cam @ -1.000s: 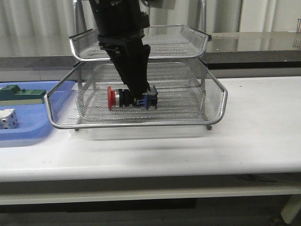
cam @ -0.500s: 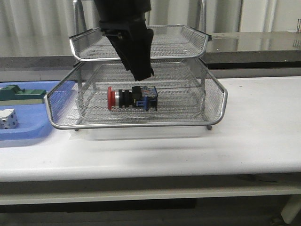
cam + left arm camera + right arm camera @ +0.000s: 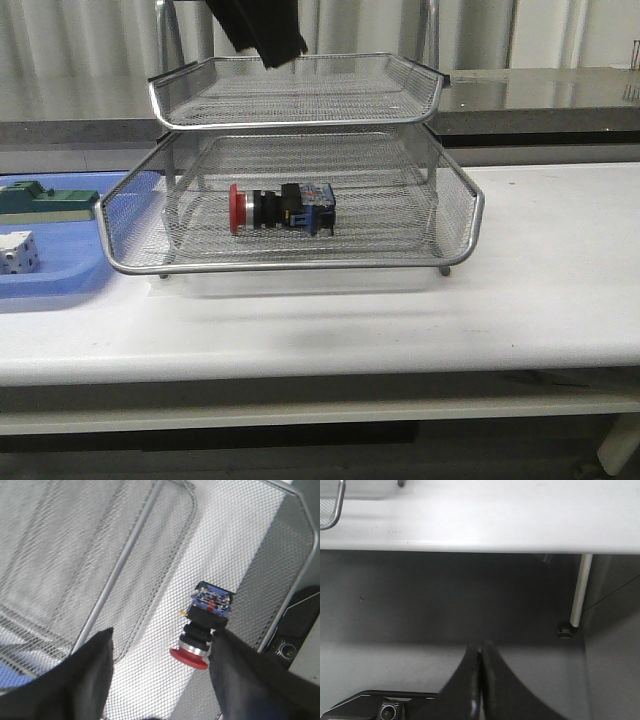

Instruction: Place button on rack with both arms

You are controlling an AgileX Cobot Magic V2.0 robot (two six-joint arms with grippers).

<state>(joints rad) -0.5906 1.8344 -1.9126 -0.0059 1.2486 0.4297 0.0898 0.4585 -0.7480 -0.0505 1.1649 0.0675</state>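
The button (image 3: 280, 210) lies on its side on the mesh floor of the rack's (image 3: 300, 265) lower visible tray, red head pointing left, blue block to the right. Nothing holds it. My left gripper (image 3: 283, 55) hangs high above it, at the level of the upper tray, mostly cut off by the frame's top edge. In the left wrist view that gripper (image 3: 164, 632) is open, and the button (image 3: 205, 630) lies far below, near one finger (image 3: 240, 680). My right gripper (image 3: 480, 649) is shut on nothing, past the table edge (image 3: 470, 525), over the floor.
A flat blue tray (image 3: 60, 280) sits left of the rack, carrying a green block (image 3: 45, 200) and a white cube (image 3: 15, 250). The rack's upper tray (image 3: 300, 95) overhangs the lower one. A table leg (image 3: 580, 590) shows in the right wrist view.
My left gripper has let go of the button and risen from the lower tray to above the upper tray. The button stays where it lay.
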